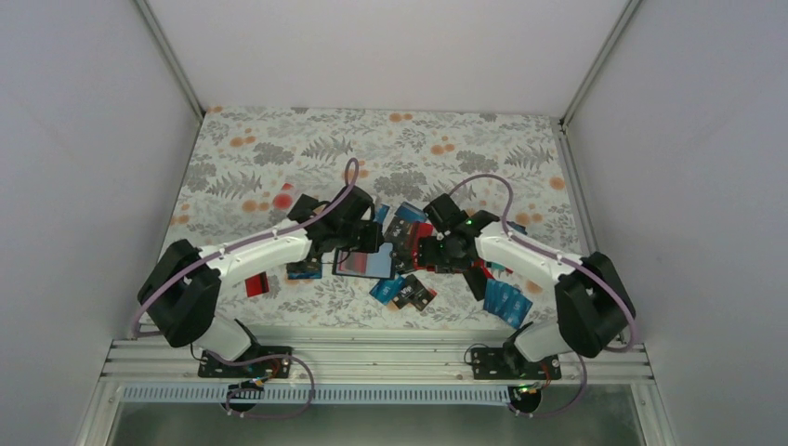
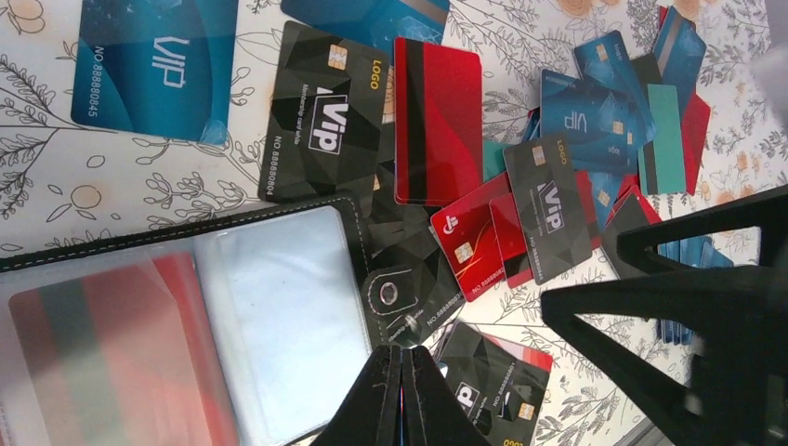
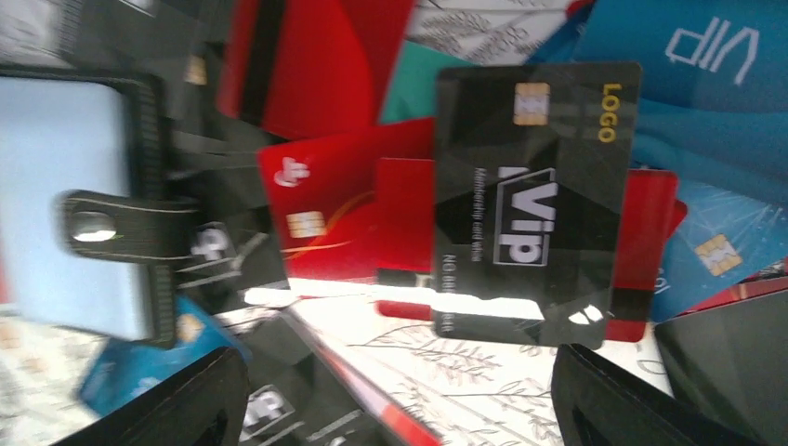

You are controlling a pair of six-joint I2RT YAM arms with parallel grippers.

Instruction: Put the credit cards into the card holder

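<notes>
The card holder (image 1: 362, 263) lies open between the two grippers, its clear sleeves (image 2: 279, 307) facing up. A red card (image 2: 111, 353) shows inside the left sleeve, and the snap tab (image 2: 390, 295) sticks out to the right. My left gripper (image 2: 402, 358) is shut, its tips over the holder's right edge. Credit cards (image 2: 558, 158) in black, red, blue and teal lie heaped just beyond. My right gripper (image 3: 400, 400) hangs open over the cloth with nothing between its fingers, just above a black VIP card (image 3: 534, 204).
Several blue cards (image 1: 506, 299) lie under the right arm and a red card (image 1: 257, 284) lies under the left arm. More black cards (image 1: 409, 293) sit near the front edge. A large blue VIP card (image 2: 153, 60) lies beside the holder. White walls enclose the floral cloth (image 1: 279, 153).
</notes>
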